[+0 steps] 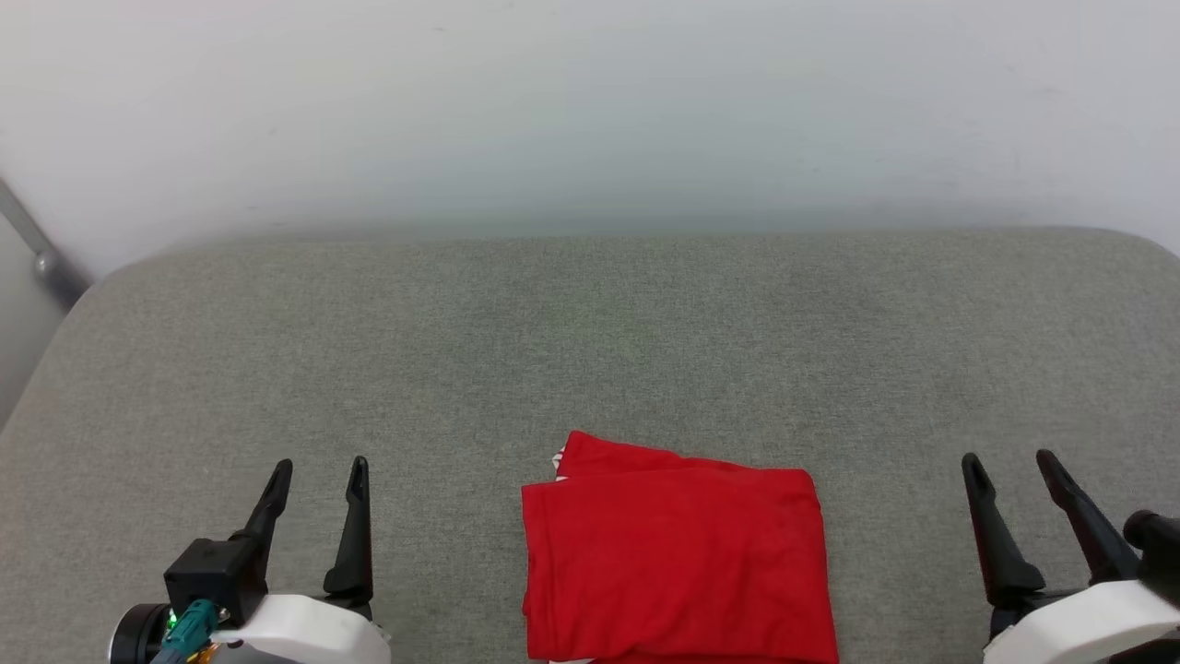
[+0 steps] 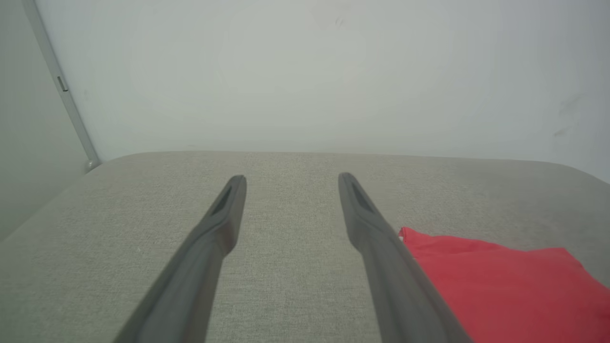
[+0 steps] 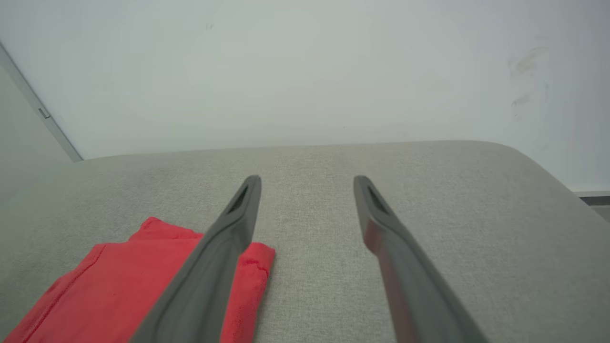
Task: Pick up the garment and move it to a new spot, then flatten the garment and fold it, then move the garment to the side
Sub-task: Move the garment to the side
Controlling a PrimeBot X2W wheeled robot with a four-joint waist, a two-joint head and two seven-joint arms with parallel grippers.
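The garment [image 1: 678,563] lies folded into a neat red rectangle on the grey padded surface [image 1: 590,341], near the front edge and midway between my arms. A sliver of white trim peeks out at its far left corner. My left gripper [image 1: 319,468] hangs open to the garment's left, nothing between its fingers. My right gripper [image 1: 1008,459] hangs open to the garment's right, also holding nothing. In the left wrist view the garment [image 2: 495,281] sits right of the left gripper [image 2: 291,178]. In the right wrist view the garment [image 3: 138,281] sits left of the right gripper [image 3: 307,179].
A pale wall [image 1: 590,111] rises behind the grey surface. A grey metal strip [image 1: 37,244] runs down the wall at the far left corner. The surface's rounded corners show at far left and far right.
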